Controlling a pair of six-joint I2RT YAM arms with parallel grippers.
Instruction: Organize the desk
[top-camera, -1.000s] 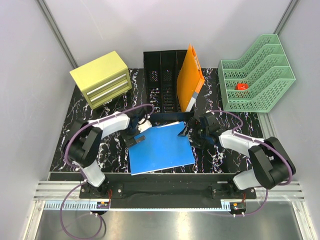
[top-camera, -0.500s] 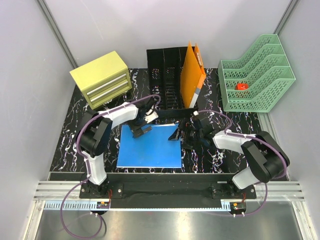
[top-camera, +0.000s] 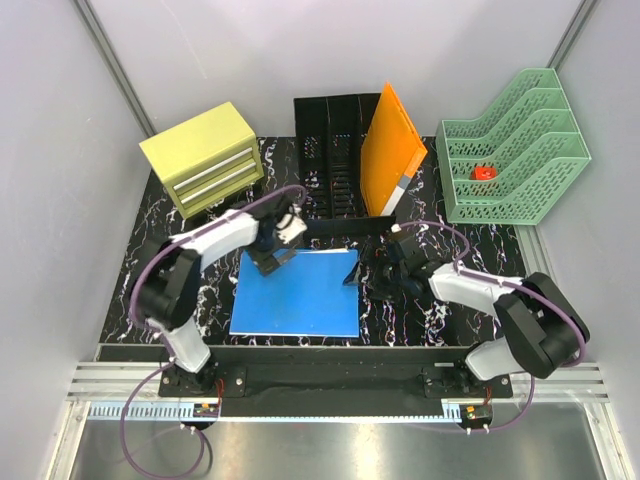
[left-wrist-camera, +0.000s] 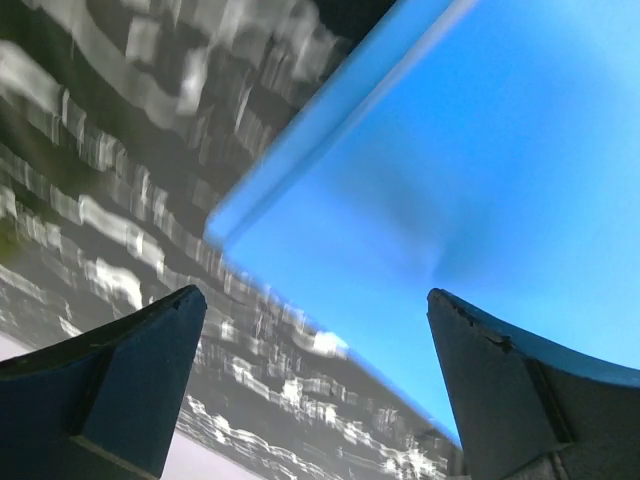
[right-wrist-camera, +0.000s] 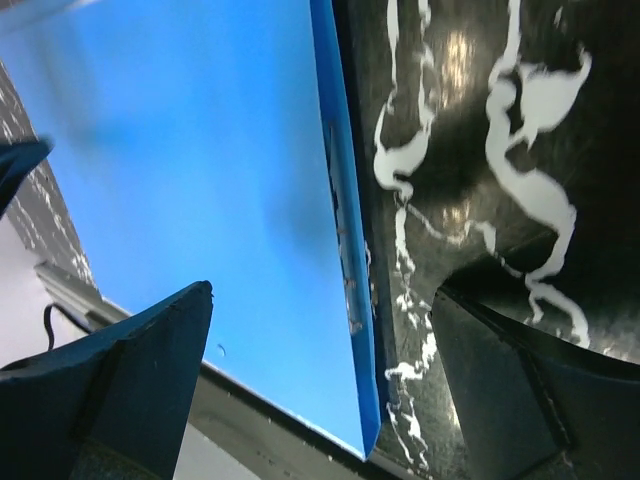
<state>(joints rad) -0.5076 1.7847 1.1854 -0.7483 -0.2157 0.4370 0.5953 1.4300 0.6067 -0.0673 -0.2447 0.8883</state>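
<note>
The desk (top-camera: 140, 260) is a black tabletop with white marble veins. A blue folder (top-camera: 295, 295) lies flat on it near the front edge. My left gripper (top-camera: 268, 262) hangs open over the folder's far-left corner; in the left wrist view (left-wrist-camera: 312, 300) one finger is over the blue folder (left-wrist-camera: 480, 180) and the other over the desk (left-wrist-camera: 120, 200). My right gripper (top-camera: 362, 272) is open at the folder's far-right corner. In the right wrist view (right-wrist-camera: 322, 292) it straddles the right edge of the blue folder (right-wrist-camera: 200, 150), with the desk (right-wrist-camera: 470, 150) beside it. Neither gripper holds anything.
A yellow drawer cabinet (top-camera: 203, 158) stands at the back left. A black mesh file holder (top-camera: 330, 150) at the back middle has an orange folder (top-camera: 385, 150) standing in it. A green tiered tray (top-camera: 510, 150) at the back right holds a small red object (top-camera: 484, 172).
The blue folder has slid left and turned square to the front edge. Both grippers stayed close to it, still open. The orange folder's lean has shifted.
</note>
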